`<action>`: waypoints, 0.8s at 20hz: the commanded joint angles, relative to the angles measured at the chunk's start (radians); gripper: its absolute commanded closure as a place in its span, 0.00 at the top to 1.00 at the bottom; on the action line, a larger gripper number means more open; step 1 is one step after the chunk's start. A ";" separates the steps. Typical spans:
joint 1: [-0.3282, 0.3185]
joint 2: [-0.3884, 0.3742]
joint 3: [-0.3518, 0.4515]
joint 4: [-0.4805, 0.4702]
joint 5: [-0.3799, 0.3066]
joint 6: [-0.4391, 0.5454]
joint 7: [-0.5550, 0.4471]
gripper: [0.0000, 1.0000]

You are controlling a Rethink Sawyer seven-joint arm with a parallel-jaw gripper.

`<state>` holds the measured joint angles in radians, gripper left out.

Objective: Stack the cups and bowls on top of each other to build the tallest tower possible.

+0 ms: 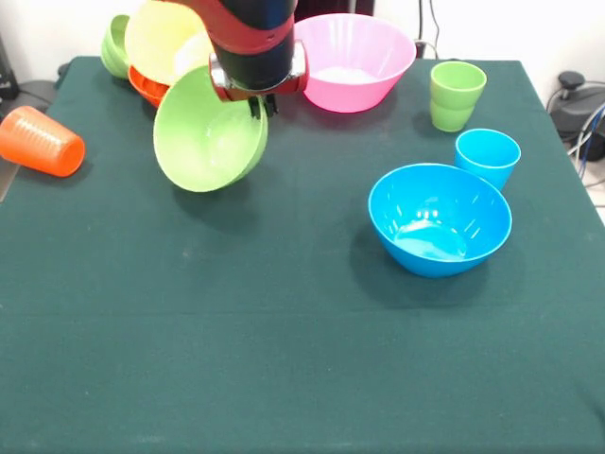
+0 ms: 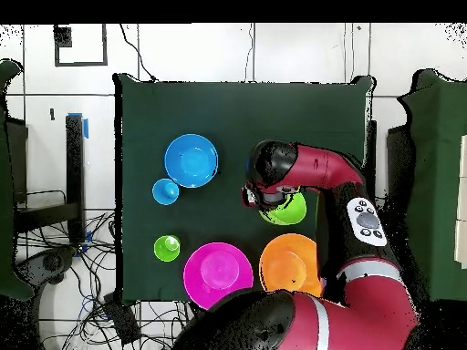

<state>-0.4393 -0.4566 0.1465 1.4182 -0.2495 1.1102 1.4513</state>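
Cups and bowls lie scattered over the green table, so no tower stands yet; my judgement is that the work is at its start, with a first bowl being carried. Going from the left of the front view: an orange cup lies on its side at the table's edge. Behind it, at the back corner, sit a small green bowl, a red-orange bowl and a pale, tilted large bowl, bunched close. Next, the gripper is closed on the rim of the lime green bowl, which hangs tilted, its mouth facing the camera, apparently clear of the table. Right of it the large pink bowl rests upright, then the lime green cup, the light blue cup and the blue bowl, the last two just beside each other. The next move calls for carrying the held bowl over a wide base, perhaps the pink bowl, levelling it, and setting it down centred.
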 commanded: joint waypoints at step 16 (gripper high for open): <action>-0.099 -0.315 0.035 0.278 0.067 -0.019 -0.008 0.00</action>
<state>-0.5186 -0.7040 0.1415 1.5570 -0.2043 1.1284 1.4513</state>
